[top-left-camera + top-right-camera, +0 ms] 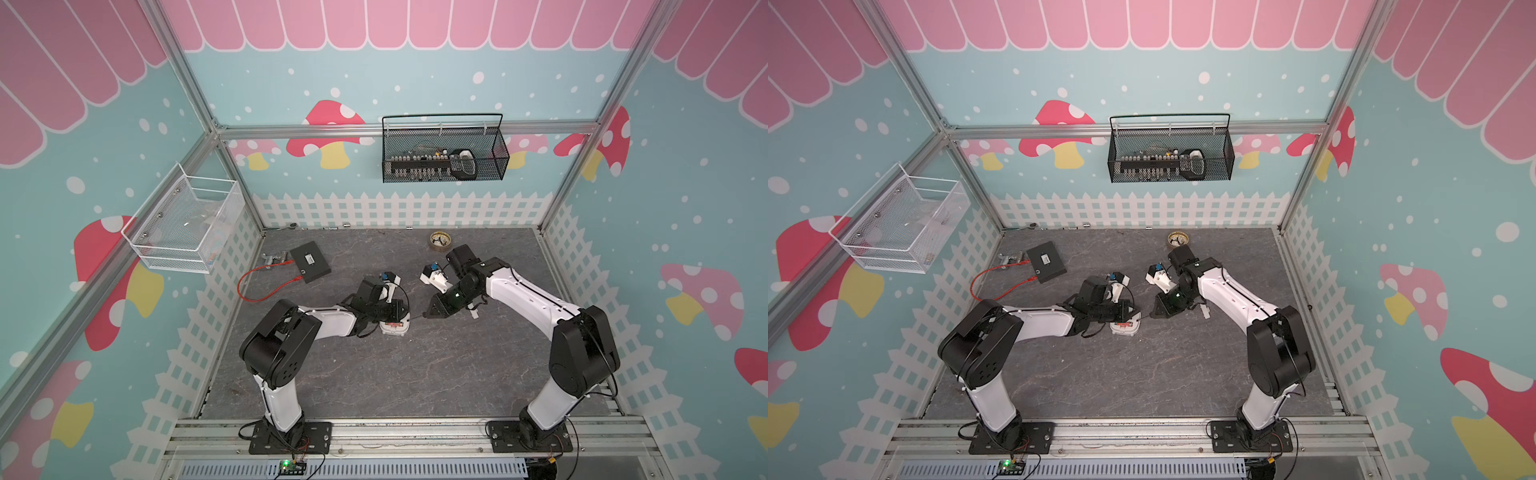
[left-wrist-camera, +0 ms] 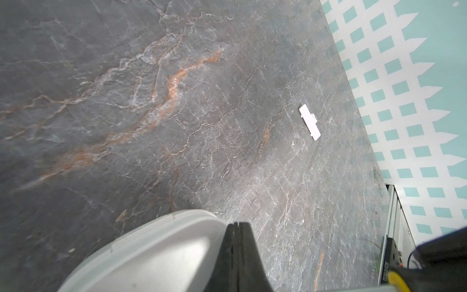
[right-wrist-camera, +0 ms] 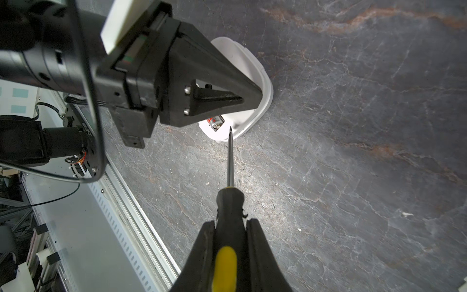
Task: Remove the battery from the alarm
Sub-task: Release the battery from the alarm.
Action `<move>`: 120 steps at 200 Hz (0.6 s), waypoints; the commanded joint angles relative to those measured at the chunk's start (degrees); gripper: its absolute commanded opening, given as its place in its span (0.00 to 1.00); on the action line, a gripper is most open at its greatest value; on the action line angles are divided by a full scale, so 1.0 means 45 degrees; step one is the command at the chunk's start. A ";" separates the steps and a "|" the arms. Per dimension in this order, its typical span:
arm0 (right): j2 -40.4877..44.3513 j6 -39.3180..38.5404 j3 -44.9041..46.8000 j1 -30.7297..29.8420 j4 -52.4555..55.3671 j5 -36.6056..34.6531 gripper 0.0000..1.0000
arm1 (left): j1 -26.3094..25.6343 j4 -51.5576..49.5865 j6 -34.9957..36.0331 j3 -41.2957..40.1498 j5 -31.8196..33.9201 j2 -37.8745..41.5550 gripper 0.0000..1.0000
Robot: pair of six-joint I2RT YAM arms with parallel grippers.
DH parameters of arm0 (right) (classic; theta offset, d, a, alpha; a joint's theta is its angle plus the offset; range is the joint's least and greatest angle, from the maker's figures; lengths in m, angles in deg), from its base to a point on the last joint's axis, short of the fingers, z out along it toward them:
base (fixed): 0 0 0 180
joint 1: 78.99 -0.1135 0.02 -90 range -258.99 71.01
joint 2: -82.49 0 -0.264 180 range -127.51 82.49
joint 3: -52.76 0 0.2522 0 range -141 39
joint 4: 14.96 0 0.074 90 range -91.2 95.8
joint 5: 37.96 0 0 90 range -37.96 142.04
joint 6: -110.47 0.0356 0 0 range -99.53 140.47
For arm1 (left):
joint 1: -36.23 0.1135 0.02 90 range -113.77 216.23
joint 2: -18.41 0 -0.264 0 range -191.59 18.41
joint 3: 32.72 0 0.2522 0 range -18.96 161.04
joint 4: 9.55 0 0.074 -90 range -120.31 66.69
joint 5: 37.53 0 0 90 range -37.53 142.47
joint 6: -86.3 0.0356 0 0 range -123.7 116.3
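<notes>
Left gripper, shut on the rim of the alarm mid-table, hiding most of the battery in its recess; right gripper clamped the screwdriver, tip beside battery; cover lay well apart.

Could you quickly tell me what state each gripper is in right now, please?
Left gripper: closed, holding the alarm by its rim.
Right gripper: closed on the screwdriver.

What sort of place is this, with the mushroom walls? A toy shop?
Most likely a robot test booth, playfully decorated: a left arm and right arm bolted to a metal rail, an aluminium frame holding mushroom-print wall panels, and a black wire basket hung up.
</notes>
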 commanded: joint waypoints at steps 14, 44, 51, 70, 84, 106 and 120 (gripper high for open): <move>-0.0085 0.0092 -0.0247 0.0030 -0.0100 0.0392 0.00 | 0.0050 -0.3339 0.0251 -0.0938 0.0944 -0.1195 0.00; -0.0079 0.0023 -0.0014 0.0030 -0.0098 0.0443 0.00 | 0.0049 -0.3329 0.0249 -0.0936 0.0944 -0.1175 0.00; -0.0046 0.0024 0.0038 0.0013 -0.0088 0.0471 0.00 | 0.0048 -0.3331 0.0253 -0.0935 0.0949 -0.1175 0.00; 0.0032 0.0032 0.0132 -0.0008 -0.0099 0.0443 0.00 | 0.0043 -0.3330 0.0245 -0.0935 0.0930 -0.1175 0.00; 0.0067 0.0011 0.0228 -0.0009 -0.0109 0.0496 0.00 | 0.0055 -0.3335 0.0251 -0.0945 0.0925 -0.1192 0.00; 0.0062 -0.0032 0.0423 -0.0047 -0.0103 0.0502 0.00 | 0.0044 -0.3325 0.0252 -0.0935 0.0946 -0.1178 0.00; 0.0074 -0.0055 0.0530 -0.0104 -0.0098 0.0574 0.00 | 0.0054 -0.3326 0.0249 -0.0935 0.0946 -0.1184 0.00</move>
